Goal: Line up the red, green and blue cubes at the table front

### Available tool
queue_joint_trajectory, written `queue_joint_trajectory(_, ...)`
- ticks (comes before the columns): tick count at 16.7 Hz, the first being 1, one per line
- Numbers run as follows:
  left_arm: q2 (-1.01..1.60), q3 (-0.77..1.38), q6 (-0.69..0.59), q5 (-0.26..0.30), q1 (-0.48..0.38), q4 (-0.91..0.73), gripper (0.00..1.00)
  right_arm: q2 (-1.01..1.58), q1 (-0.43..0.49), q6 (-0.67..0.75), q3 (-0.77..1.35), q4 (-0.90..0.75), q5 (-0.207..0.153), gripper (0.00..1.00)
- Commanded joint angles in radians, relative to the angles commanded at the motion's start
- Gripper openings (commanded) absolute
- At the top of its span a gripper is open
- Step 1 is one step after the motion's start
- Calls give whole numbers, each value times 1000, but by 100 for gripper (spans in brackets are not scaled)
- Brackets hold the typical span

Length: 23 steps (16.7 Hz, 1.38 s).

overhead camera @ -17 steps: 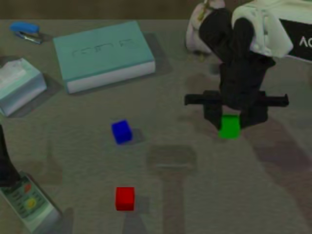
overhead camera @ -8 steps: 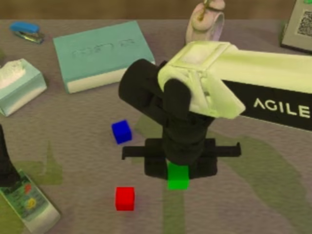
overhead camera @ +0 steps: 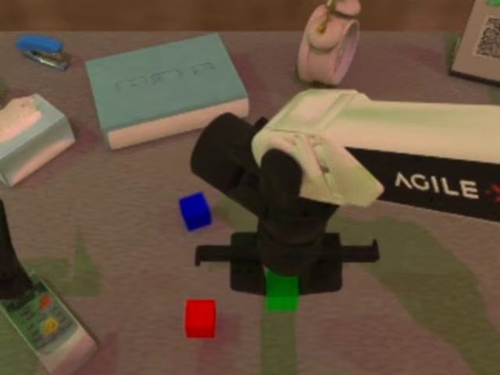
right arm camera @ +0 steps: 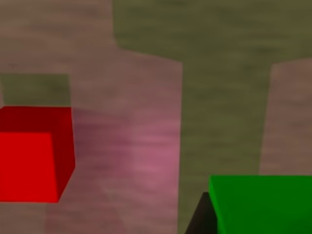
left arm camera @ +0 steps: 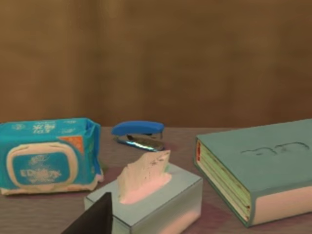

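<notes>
My left arm (overhead camera: pixel 9 258) sits parked at the table's (overhead camera: pixel 406 328) left edge, fingers not readable from here; blue cube (overhead camera: pixel 194 211) sits left of centre, well apart from the others; red cube (overhead camera: pixel 200 318) is at the table front, below the blue one; my right gripper (overhead camera: pixel 282 287) is clamped on the green cube (overhead camera: pixel 282 293), just right of the red cube, near but not touching; whether green rests on the table, can't tell.
</notes>
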Motion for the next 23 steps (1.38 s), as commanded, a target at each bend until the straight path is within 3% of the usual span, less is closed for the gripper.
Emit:
queue_joint_trajectory(5, 0, 0, 0, 0, 0, 0, 100, 48, 3, 1, -101, 142, 2, 0)
queue_joint_trajectory(10, 0, 0, 0, 0, 0, 0, 100, 52, 3, 2, -110, 155, 3, 0)
queue_joint_trajectory(23, 0, 0, 0, 0, 0, 0, 100, 52, 3, 2, -110, 155, 3, 98)
